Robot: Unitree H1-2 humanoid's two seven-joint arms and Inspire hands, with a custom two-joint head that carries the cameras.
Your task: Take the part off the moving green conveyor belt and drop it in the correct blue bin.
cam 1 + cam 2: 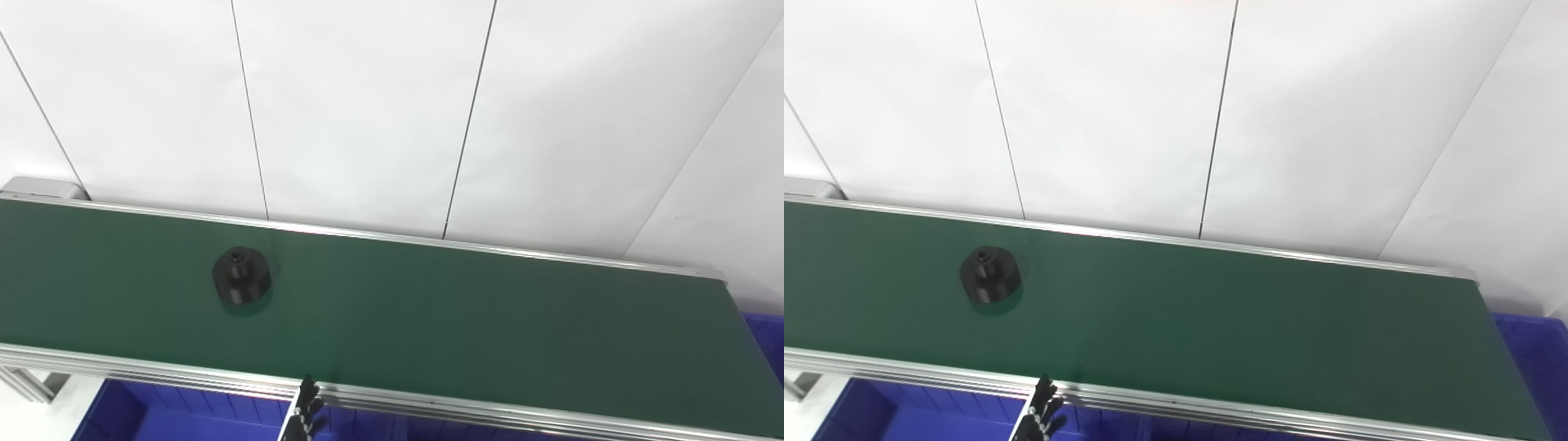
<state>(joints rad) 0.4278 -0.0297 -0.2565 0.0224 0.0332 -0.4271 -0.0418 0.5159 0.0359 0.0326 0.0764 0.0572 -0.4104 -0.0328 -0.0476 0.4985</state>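
Observation:
A black round part (241, 275) with a raised hub and a centre hole stands on the green conveyor belt (429, 318), left of the middle. Only the black fingertips of my left hand (304, 409) poke up at the bottom edge, just in front of the belt's near rail. The hand is below and right of the part, well apart from it, and holds nothing that I can see. Too little of it shows to judge its state. The same part (990, 275) and hand (1041, 407) appear in the right eye view. My right hand is out of sight.
A blue bin (171, 413) lies under the belt's near rail at the bottom left. Another blue bin (765, 343) sits past the belt's right end. Aluminium rails (490, 413) edge the belt, and white wall panels stand behind.

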